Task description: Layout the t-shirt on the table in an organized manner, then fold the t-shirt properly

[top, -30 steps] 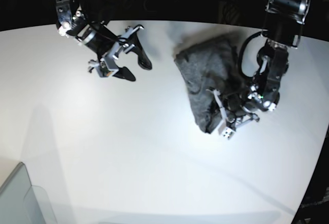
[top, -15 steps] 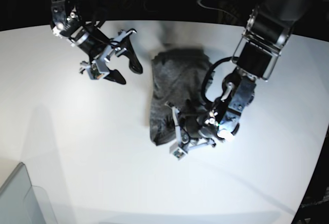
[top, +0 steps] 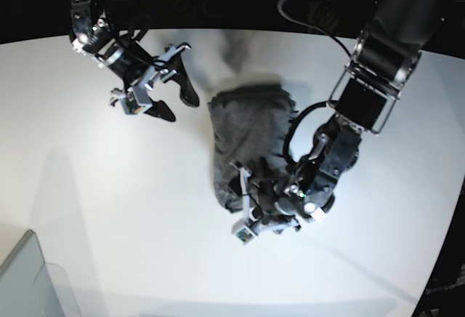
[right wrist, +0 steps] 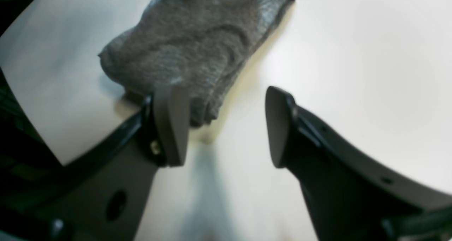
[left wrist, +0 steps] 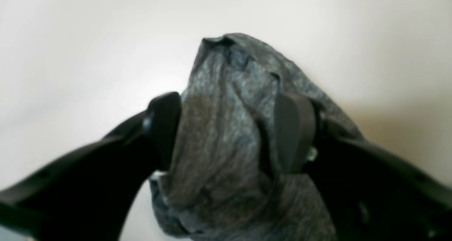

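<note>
The t-shirt (top: pixel 243 135) lies bunched at centre frame on the white tabletop (top: pixel 109 208). The left gripper (top: pixel 251 204) sits at its lower edge, jaws parted with cloth between them. The right gripper (top: pixel 163 88), upper left, hangs with jaws open and empty, near the shirt

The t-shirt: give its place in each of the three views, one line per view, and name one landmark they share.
Base: the t-shirt lies bunched right of centre, its near end under the left tool.
Left wrist: it fills the centre, a ridge of cloth between the tool's fingers.
Right wrist: top centre-left, beyond the open right tool.
Shared landmark: the white table.
</note>
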